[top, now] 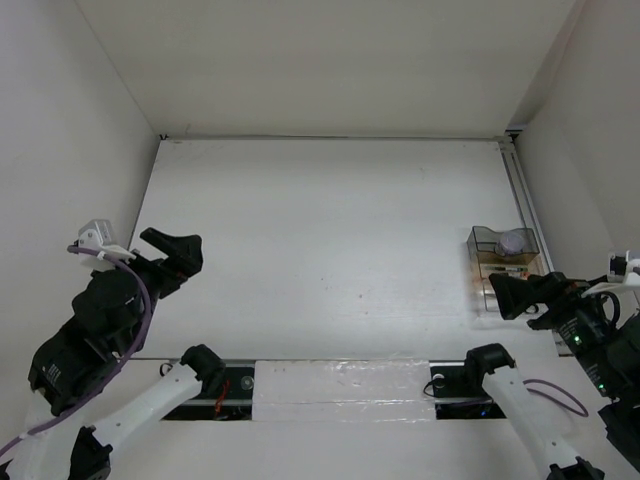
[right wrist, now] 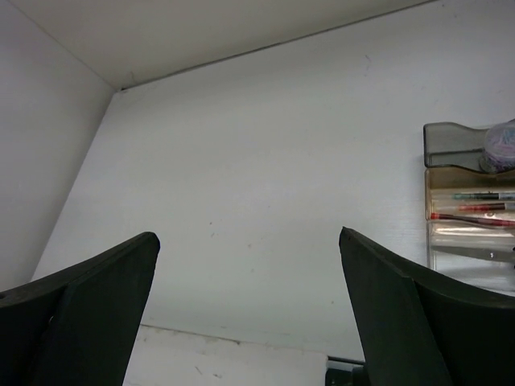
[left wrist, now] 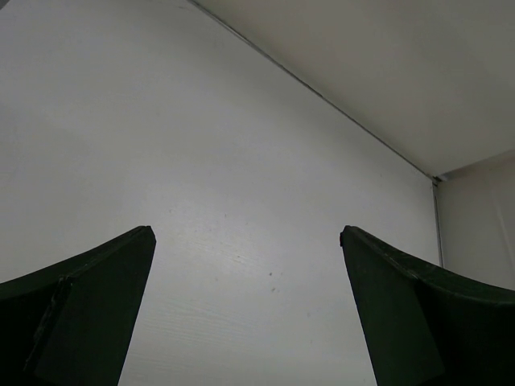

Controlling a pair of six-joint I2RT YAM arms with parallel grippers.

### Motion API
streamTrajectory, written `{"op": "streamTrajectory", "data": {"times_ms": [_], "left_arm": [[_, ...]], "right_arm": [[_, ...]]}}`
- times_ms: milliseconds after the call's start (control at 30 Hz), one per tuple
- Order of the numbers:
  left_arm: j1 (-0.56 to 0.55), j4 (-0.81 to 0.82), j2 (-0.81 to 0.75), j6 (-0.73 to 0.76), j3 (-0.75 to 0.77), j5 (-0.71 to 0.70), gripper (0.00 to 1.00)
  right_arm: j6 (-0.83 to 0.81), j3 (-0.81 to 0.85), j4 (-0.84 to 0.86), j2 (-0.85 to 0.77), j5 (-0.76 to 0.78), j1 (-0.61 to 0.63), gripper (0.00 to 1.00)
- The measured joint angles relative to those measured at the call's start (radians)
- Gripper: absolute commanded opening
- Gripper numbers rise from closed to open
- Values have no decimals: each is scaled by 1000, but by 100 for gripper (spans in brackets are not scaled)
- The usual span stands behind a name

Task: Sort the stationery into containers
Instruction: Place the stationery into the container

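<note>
Three small transparent containers stand in a row at the table's right side. The smoky grey box (top: 492, 240) (right wrist: 451, 143) holds the greyish-purple disc (top: 515, 241) (right wrist: 500, 145). The amber box (top: 497, 266) (right wrist: 438, 183) holds the green pen (right wrist: 481, 195) and two red pens (right wrist: 476, 216). The clear box (right wrist: 451, 259) holds the scissors' silver blades (right wrist: 483, 253). My right gripper (top: 503, 296) (right wrist: 249, 237) is open and empty, just in front of the boxes. My left gripper (top: 182, 256) (left wrist: 245, 233) is open and empty over the table's left side.
White walls close in the table on the left, back and right. A metal rail (top: 526, 205) runs along the right edge behind the boxes. A white taped strip (top: 345, 390) lies along the near edge between the arm bases.
</note>
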Motion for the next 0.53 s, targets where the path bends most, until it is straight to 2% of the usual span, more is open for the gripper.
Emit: {"op": "streamTrajectory", "data": {"times_ms": [300,533], "left_arm": [[0,-92,-14,-20,1,34,100],[0,-113,-19,-21,3,33,100]], "right_arm": [[0,31,-82,-69,-9,17,100],[1,31,-98,-81,44,19,100]]}}
